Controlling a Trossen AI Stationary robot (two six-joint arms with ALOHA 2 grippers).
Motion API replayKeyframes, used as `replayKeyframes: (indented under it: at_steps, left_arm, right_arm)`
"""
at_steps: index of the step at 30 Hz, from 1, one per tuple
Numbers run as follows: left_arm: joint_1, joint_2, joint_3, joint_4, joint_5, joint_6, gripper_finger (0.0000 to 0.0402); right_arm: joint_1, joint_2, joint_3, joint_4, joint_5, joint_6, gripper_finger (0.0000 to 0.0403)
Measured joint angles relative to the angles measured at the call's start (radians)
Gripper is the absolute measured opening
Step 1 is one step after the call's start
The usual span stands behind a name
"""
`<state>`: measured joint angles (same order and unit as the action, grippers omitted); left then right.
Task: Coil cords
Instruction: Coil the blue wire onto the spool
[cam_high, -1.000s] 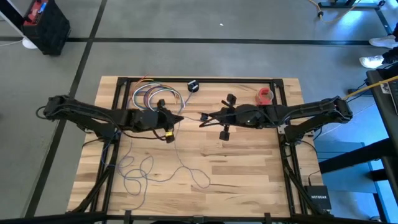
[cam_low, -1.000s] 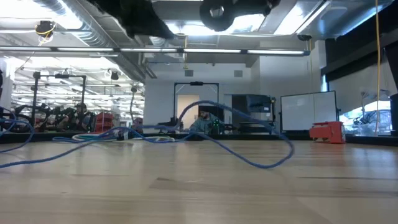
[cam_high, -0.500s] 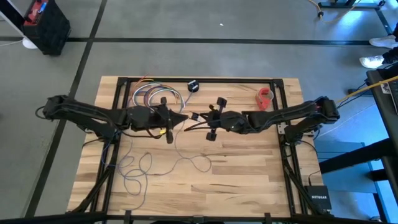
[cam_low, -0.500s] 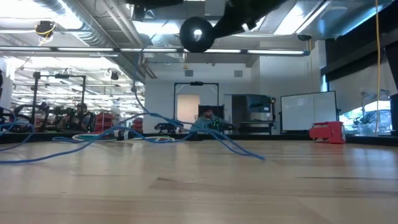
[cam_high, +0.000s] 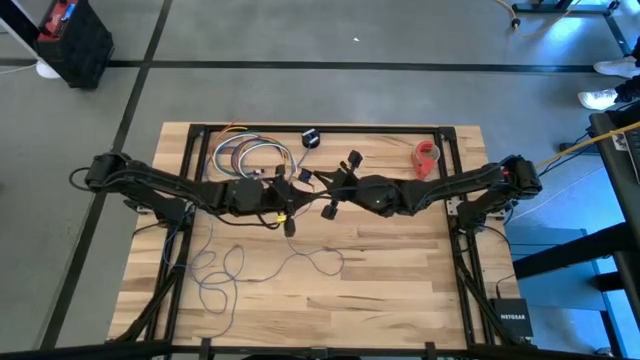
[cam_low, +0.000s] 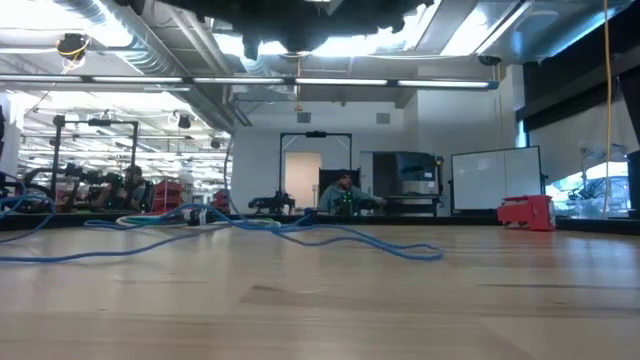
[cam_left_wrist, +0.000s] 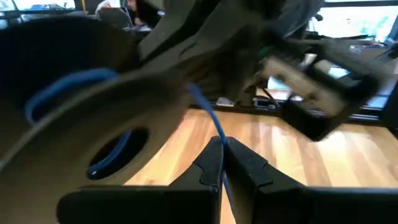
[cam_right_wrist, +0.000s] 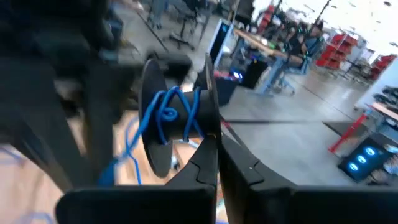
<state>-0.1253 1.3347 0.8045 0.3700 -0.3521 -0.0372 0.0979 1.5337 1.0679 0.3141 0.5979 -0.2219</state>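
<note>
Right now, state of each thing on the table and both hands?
cord: mostly loose in loops on the table, a few turns wound on the spool, a strand running up to the left hand
spool: off the table, held by the right hand
left hand: shut on the cord
right hand: shut on the spool
multicoloured wire bundle: looped, lying untouched
red tape roll: lying flat

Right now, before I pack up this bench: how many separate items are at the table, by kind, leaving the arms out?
thin bluish cable: 1
bundle of multicoloured looped wires: 1
small black round disc: 1
red roll: 1
spool: 1
Total: 5
</note>
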Motion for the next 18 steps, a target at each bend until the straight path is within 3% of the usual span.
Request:
replayKeyframes:
  at_steps: [5, 18]
  left_arm:
    - [0.002, 0.012, 0.003, 0.008, -0.001, 0.001, 0.0005]
    - [0.002, 0.014, 0.001, -0.017, 0.005, 0.019, 0.0005]
  right_arm:
    - [0.001, -0.028, -0.002, 0.048, -0.066, -0.001, 0.0008]
    - [0.001, -0.162, -0.003, 0.013, -0.095, 0.012, 0.0008]
